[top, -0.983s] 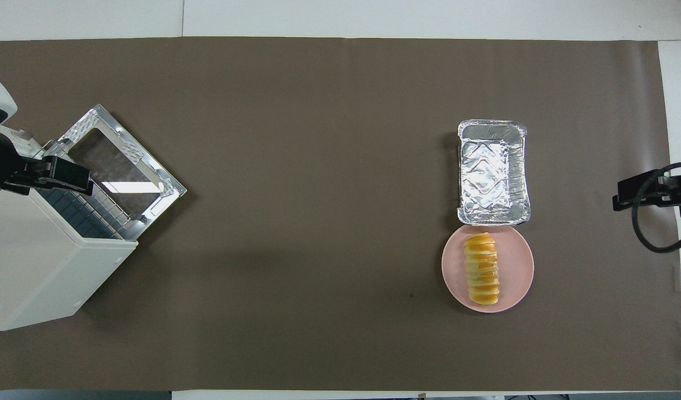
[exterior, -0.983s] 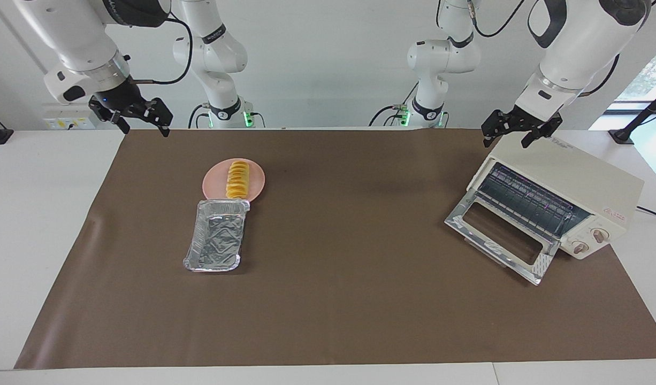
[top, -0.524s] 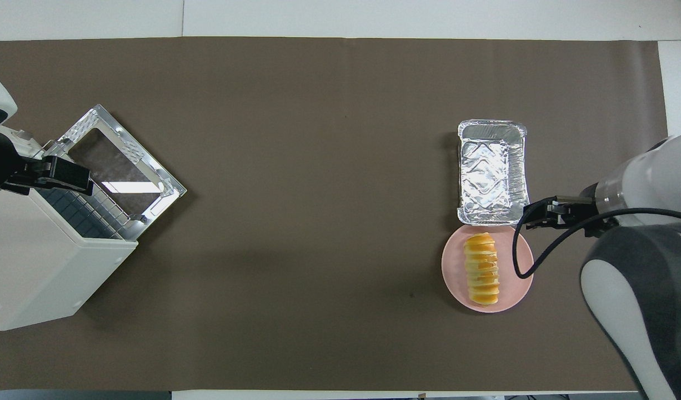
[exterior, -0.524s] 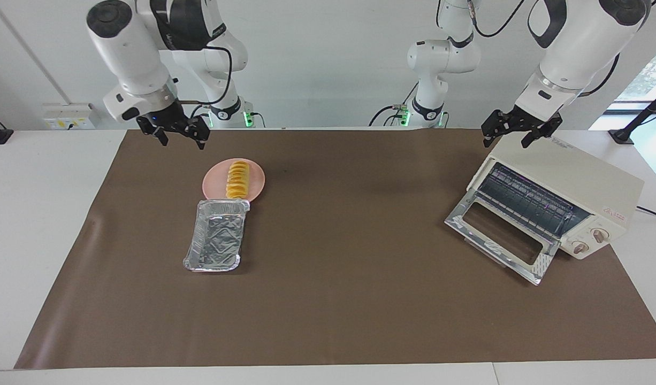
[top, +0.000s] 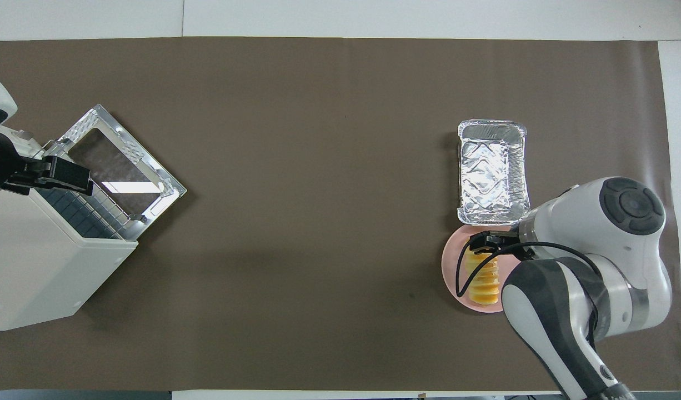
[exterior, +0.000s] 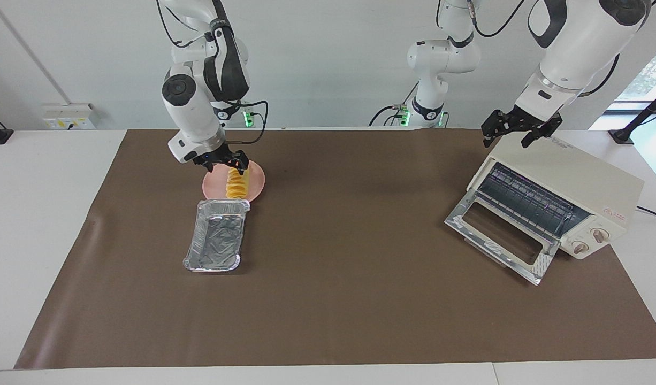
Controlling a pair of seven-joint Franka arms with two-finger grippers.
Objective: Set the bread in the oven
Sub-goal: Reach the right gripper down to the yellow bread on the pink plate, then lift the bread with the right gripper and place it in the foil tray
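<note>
The golden ridged bread (exterior: 237,184) lies on a round pink plate (exterior: 257,182) toward the right arm's end of the table. My right gripper (exterior: 227,168) is open and hangs low over the bread and plate; I cannot tell if it touches. In the overhead view it (top: 485,243) covers the loaf's (top: 484,283) end by the foil tray. The cream oven (exterior: 574,176) stands at the left arm's end with its glass door (exterior: 542,264) folded down and its wire rack (exterior: 526,200) showing. My left gripper (exterior: 505,140) waits open over the oven's top.
A rectangular silver foil tray (exterior: 216,235), with nothing in it, lies against the plate, farther from the robots. A brown mat (exterior: 349,299) covers the table. The oven's two knobs (exterior: 590,240) sit beside the door.
My right arm has swung in from the table's end and come down over the plate and the bread. The left arm, oven, bread and foil tray have not moved.
</note>
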